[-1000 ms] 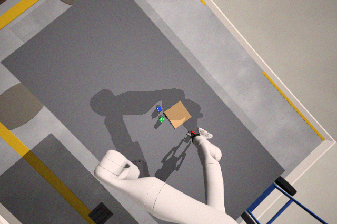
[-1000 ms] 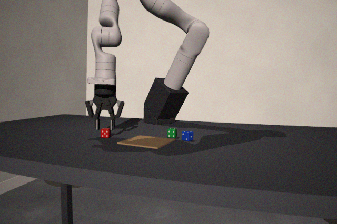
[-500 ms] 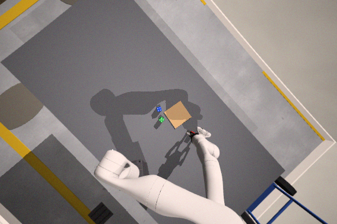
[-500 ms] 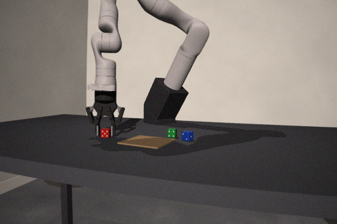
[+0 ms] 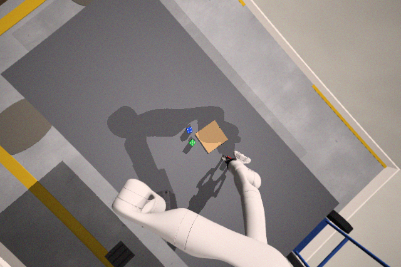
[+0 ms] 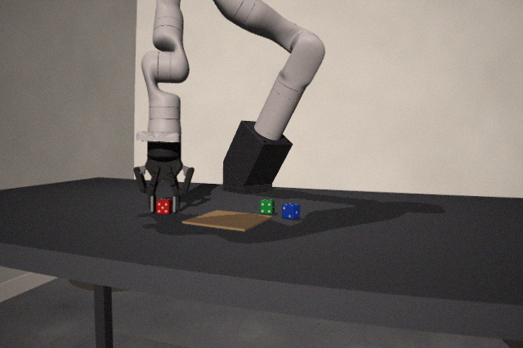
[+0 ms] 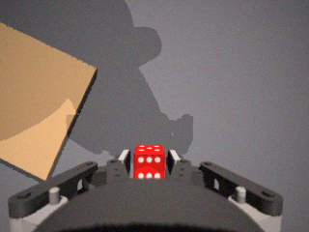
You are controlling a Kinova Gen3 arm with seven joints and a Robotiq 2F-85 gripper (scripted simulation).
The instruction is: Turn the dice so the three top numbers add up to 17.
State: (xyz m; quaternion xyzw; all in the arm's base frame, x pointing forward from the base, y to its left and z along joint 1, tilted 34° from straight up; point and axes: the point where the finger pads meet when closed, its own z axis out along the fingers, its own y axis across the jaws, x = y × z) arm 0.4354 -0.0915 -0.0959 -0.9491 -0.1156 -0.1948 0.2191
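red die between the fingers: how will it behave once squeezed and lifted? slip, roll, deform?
The red die looks like a rigid cube, so it probably won't deform. Its flat sides face the pads of the gripper, which is open around it; twisting seems unlikely. Set down flat on the table, it should rest, not roll.

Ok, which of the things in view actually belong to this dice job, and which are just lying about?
Part of the job:
- red die, between the open pincer fingers, on the table off the mat
- green die, off the mat
- blue die, off the mat
- tan mat, nothing on it

Just lying about:
- blue cart on the floor by the table corner
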